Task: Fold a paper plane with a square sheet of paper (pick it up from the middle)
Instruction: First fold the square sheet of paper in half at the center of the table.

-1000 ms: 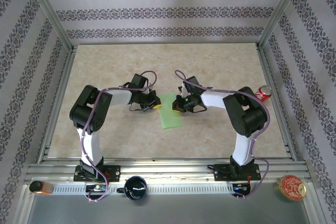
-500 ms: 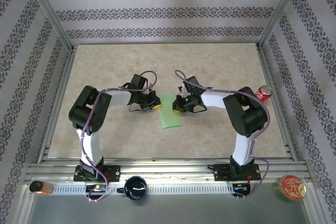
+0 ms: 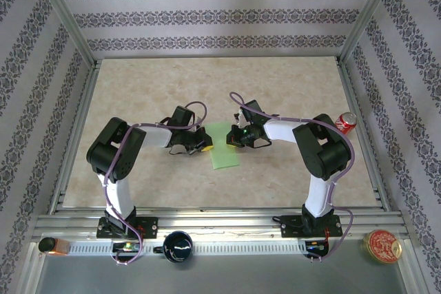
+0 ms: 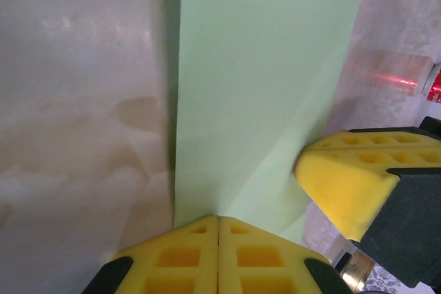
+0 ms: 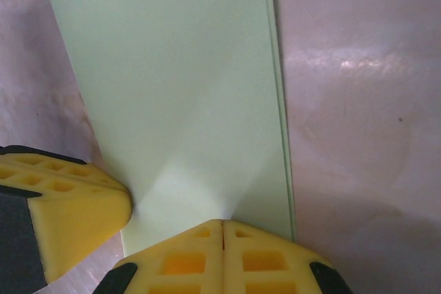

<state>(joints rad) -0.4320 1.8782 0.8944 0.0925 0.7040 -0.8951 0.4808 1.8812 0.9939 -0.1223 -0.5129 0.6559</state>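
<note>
Paper (image 3: 224, 153), folded to a narrow green strip, lay flat on the table (image 3: 289, 94) between the two arms. The left gripper (image 4: 218, 239) had its pads pressed together on one long edge, and the sheet lay flat under them. The right gripper (image 5: 222, 239) was likewise shut tight on the opposite edge, with the paper smooth and flat before its pads. Both grippers sat near the strip's middle, almost facing each other.

The step looked like pressing the fold flat. To do it well, the right arm would need to hold the paper still while the left slid along the edge, neither pulling outward, since thin paper tears or slips. Both hands only pressed from above, so a slow slide seemed safer.
</note>
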